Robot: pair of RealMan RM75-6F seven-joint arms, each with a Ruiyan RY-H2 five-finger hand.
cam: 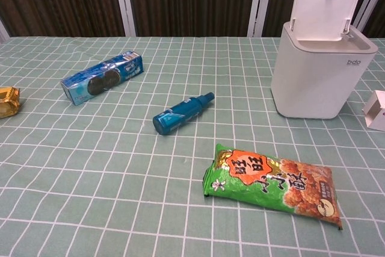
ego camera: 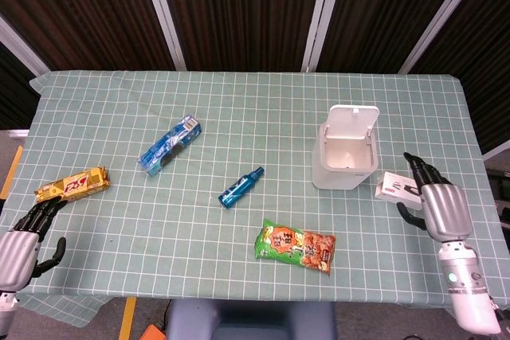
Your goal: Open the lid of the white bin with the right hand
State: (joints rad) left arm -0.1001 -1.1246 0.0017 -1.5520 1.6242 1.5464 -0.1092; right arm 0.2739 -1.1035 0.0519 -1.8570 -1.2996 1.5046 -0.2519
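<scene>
In the head view the white bin (ego camera: 344,161) stands right of centre on the worktop (ego camera: 239,109), and its lid (ego camera: 355,120) is raised upright at the back. The right hand (ego camera: 437,203) is apart from the bin, near a small white box (ego camera: 397,188), fingers spread and holding nothing; the left hand (ego camera: 20,243) rests empty, fingers apart, at the near left edge.

In the chest view the lid (cam: 325,4) stands fully up — the opening looks done. To finish well, I would retreat the hand slowly, away from the bin.
</scene>
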